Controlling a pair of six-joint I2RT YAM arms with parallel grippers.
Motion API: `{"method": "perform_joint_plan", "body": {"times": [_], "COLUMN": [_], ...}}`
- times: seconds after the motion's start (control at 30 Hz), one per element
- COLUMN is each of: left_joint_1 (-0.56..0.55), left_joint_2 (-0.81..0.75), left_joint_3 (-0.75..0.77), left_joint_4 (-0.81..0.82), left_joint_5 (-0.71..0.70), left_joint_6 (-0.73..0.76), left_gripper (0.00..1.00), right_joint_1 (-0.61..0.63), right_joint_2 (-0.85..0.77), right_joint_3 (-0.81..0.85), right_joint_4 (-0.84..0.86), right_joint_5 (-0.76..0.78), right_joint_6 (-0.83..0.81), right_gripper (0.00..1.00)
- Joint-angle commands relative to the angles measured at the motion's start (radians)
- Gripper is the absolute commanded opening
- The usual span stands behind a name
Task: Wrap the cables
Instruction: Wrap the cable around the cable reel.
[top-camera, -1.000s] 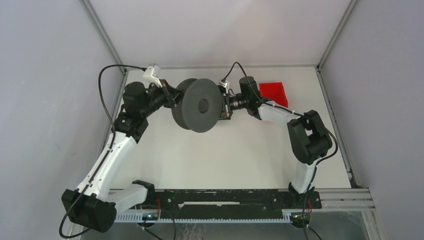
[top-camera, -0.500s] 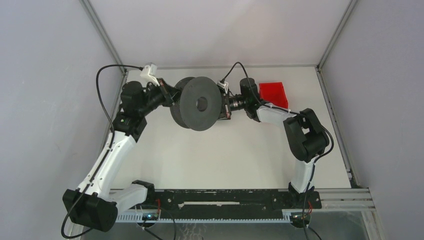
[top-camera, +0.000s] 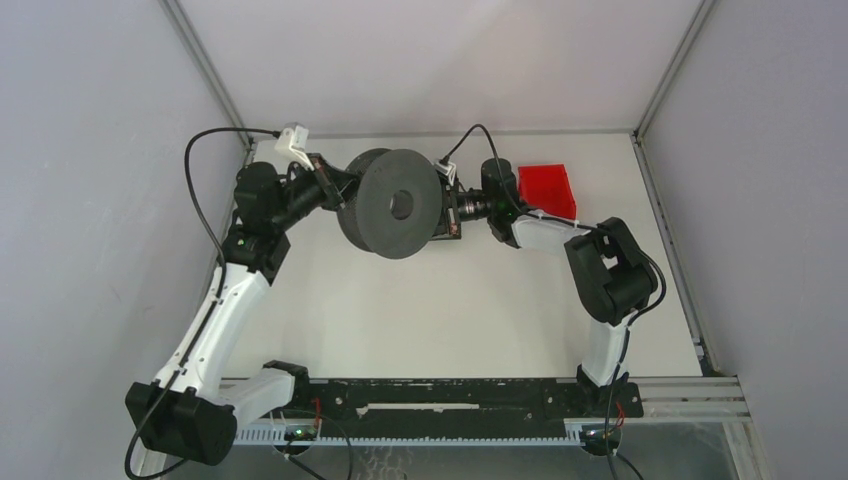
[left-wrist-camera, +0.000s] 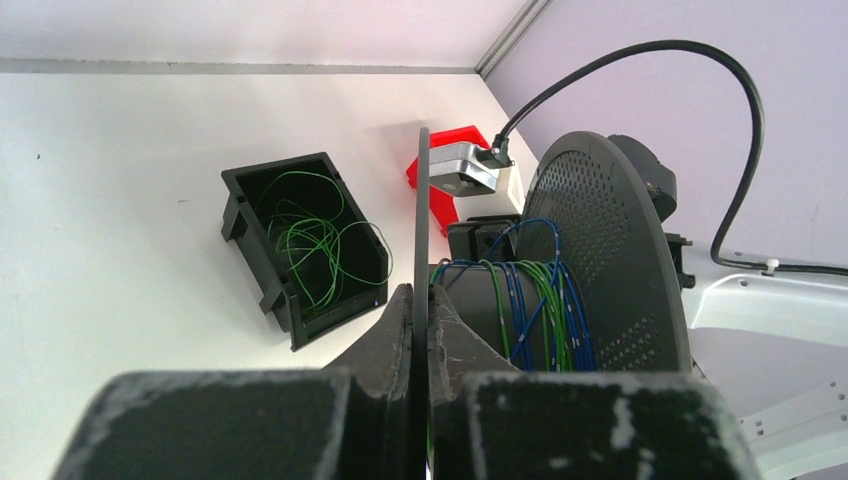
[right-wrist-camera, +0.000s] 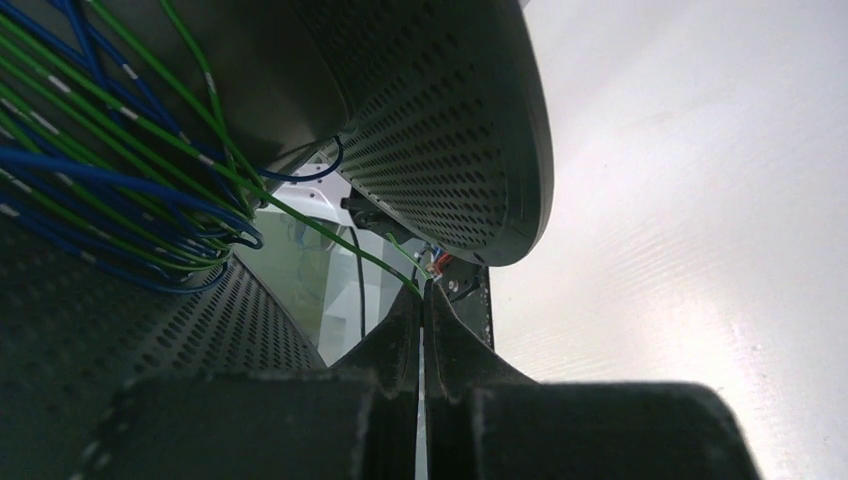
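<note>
A black spool (top-camera: 395, 205) hangs above the table's back between both arms. My left gripper (left-wrist-camera: 421, 295) is shut on the thin edge of one spool flange (left-wrist-camera: 422, 200). Green and blue cables (left-wrist-camera: 540, 310) are wound on the core, beside the perforated far flange (left-wrist-camera: 610, 250). In the right wrist view, my right gripper (right-wrist-camera: 423, 290) is shut on a thin green cable (right-wrist-camera: 330, 235) that runs taut up to the windings (right-wrist-camera: 100, 170) under the flange (right-wrist-camera: 440, 120). In the top view, the left gripper (top-camera: 345, 190) and right gripper (top-camera: 447, 210) flank the spool.
A black bin (left-wrist-camera: 262, 285) lies on the table with loose green cable loops (left-wrist-camera: 315, 240) inside it. A red bin (top-camera: 548, 185) sits at the back right, behind the right arm. White walls and metal corner posts close in the table.
The spool and both grippers have risen slightly. The left arm's elbow has barely moved. Both grips are unchanged.
</note>
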Motion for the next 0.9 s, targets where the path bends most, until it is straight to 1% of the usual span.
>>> {"method": "perform_joint_plan", "body": {"times": [0.0,0.07,0.17,0.23,0.33,0.5,0.67,0.87], "left_joint_1": [-0.008,-0.004,0.013,0.022,0.028,0.028,0.028,0.028], "left_joint_2": [-0.012,-0.011,-0.011,-0.008,0.006,0.029,0.033,0.038], "left_joint_3": [-0.029,-0.025,-0.019,-0.019,-0.013,-0.018,-0.035,-0.048], "left_joint_4": [0.163,0.156,0.138,0.130,0.123,0.129,0.149,0.168], "left_joint_5": [0.021,0.005,-0.033,-0.062,-0.084,-0.088,-0.076,-0.069], "left_joint_6": [-0.059,-0.059,-0.080,-0.108,-0.146,-0.177,-0.213,-0.225], "left_gripper": [0.00,0.00,0.00,0.00,0.00,0.00,0.00,0.00], "right_joint_1": [0.063,0.057,0.041,0.035,0.047,0.063,0.065,0.080], "right_joint_2": [-0.025,-0.017,0.003,0.018,0.042,0.062,0.071,0.050], "right_joint_3": [-0.016,-0.016,-0.016,-0.036,-0.047,-0.047,-0.047,-0.071], "right_joint_4": [0.220,0.260,0.272,0.334,0.413,0.472,0.490,0.509], "right_joint_5": [0.018,0.017,0.005,0.013,0.037,0.087,0.122,0.172], "right_joint_6": [0.127,0.153,0.184,0.238,0.315,0.384,0.425,0.453], "right_gripper": [0.00,0.00,0.00,0.00,0.05,0.11,0.16,0.18]}}
